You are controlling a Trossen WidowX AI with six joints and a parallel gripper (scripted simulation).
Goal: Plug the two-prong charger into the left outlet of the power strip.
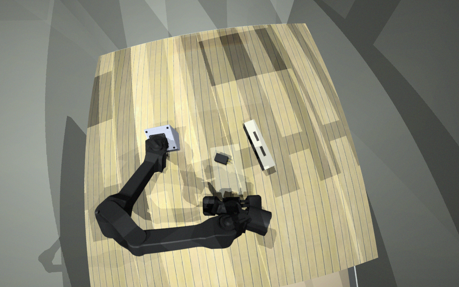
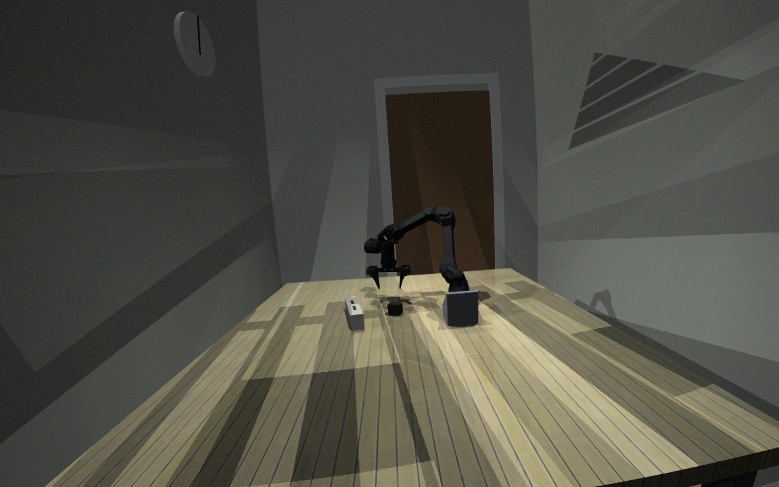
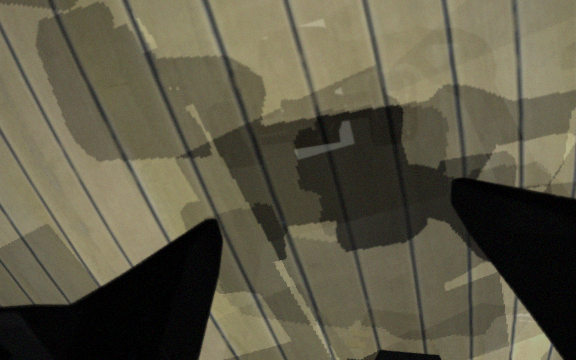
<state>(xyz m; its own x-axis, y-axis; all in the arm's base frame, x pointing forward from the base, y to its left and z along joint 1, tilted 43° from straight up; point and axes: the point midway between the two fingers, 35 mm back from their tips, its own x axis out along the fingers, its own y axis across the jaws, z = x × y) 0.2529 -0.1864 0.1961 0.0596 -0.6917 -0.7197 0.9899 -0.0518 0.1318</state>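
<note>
While the gripper (image 2: 388, 279) is hanging in the air with its two fingers spread wide and nothing between them, the charger (image 1: 222, 158) is lying on the table (image 1: 316, 228) near the middle of the top view, waiting to be picked up. In that view the gripper is sitting below the charger, toward the lower middle of the frame, so it is near the charger but not over it and not touching it. In the exterior view the fingers are pointing down at the wood, just behind and above the small dark charger. I think they are being held wide so they can slip down on both sides of the charger's body. The charger's little prongs are pointing toward the right of the top view, where the power strip (image 1: 258, 144) is lying just beside it, a bit apart. That seems handy, because the prongs are already facing the strip's way. The strip's two dark slots are facing up, so I am guessing the charger is going to need turning before both prongs can go in straight. The wrist view is showing only wood, shadows and two dark fingers at the bottom, with a dark bit at the bottom edge that I cannot make out. The grey box (image 1: 167, 137) at the left of the top view is holding up the arm's base.
</note>
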